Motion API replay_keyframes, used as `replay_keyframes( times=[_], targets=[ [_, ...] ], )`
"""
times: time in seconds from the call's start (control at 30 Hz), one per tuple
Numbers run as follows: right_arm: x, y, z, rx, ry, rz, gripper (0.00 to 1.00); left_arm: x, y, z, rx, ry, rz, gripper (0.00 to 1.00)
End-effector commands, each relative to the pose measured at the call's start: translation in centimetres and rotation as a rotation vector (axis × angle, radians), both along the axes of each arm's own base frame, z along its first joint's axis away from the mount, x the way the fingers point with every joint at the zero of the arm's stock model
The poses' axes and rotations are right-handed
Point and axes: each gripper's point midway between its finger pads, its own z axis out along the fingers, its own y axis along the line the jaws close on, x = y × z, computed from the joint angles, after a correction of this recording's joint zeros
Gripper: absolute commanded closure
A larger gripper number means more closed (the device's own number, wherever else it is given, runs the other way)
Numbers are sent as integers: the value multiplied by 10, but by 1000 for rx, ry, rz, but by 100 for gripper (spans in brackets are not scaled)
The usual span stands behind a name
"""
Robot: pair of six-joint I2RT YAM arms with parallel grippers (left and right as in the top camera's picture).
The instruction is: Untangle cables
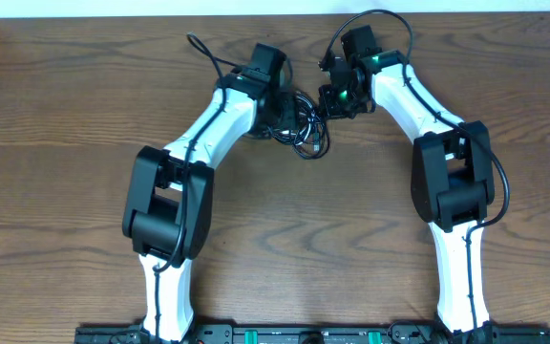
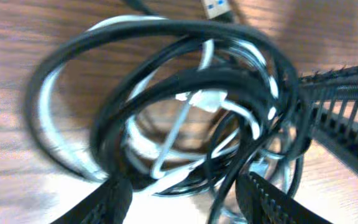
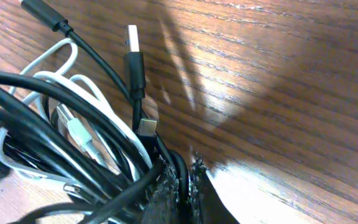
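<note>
- Wooden table [image 1: 65, 143], brown grain, takes up the whole overhead view; both arm bases sit at the near edge, the arms reaching away and leaning in toward each other.
- cables [image 1: 304, 132]: one knotted bundle on the table, far of centre, between the two wrists.
- left gripper [image 2: 185, 202]: fingers part open, one on each side of the lower part of the bundle; several strands run through the gap; no grip visible on any of them.
- black cables [image 2: 166, 28]: thick overlapping loops ringing the pile; they cross over and under each other.
- white cable [image 2: 205, 99]: threaded through the middle of the black loops, thinner, partly buried.
- right gripper [image 3: 182, 173]: fingers pressed nearly together, pinching black strands at the edge of the bundle; its ribbed fingers [image 2: 347, 93] show at the right of the left wrist view, touching the outer loop.
- USB-C plug [image 3: 146, 126]: just beyond the right fingertips, on a black lead.
- USB-A plug [image 3: 132, 38]: farther out, metal end pointing away, lying on bare wood.
- blue-tongued plug [image 2: 218, 7]: far rim of the pile in the left wrist view; cut off by the frame edge.
</note>
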Motion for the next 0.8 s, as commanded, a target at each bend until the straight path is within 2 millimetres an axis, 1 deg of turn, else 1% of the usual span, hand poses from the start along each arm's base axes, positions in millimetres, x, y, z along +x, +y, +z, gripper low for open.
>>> replay_keyframes(
  times=[0.0,0.1,0.2,0.3,0.33,0.4,0.5,0.57,0.67,0.7,0.73,0.77],
  targets=[
    [-2,7,10,10,-13,3,99,5,-7,45,-75,-81,-91,40],
    [-3,6,10,8,-8,3,99,-4,-18,46,-107,-65,-153,40],
    [-3,6,10,9,-8,3,99,-8,-22,45,-96,-73,-199,40],
    [-3,6,10,9,-8,3,98,-5,-23,50,-103,-98,-219,40],
    [-3,6,10,8,-8,3,98,-7,-29,54,-133,-108,-269,39],
    [-3,6,10,9,-9,3,98,-13,-35,56,-166,-101,-312,39],
    [-3,6,10,9,-9,3,98,-20,-40,51,-162,-87,-341,39],
    [-3,6,10,9,-9,3,98,-21,-40,45,-141,-80,-340,39],
    [-3,6,10,9,-9,3,98,-18,-33,27,-55,-73,-322,39],
    [-3,6,10,9,-9,3,98,-16,-31,22,-32,-71,-315,41],
    [-3,6,10,8,-10,3,98,-13,-26,16,1,-74,-304,61],
    [-2,6,10,8,-11,3,98,-10,-23,13,21,-79,-296,74]
  ],
)
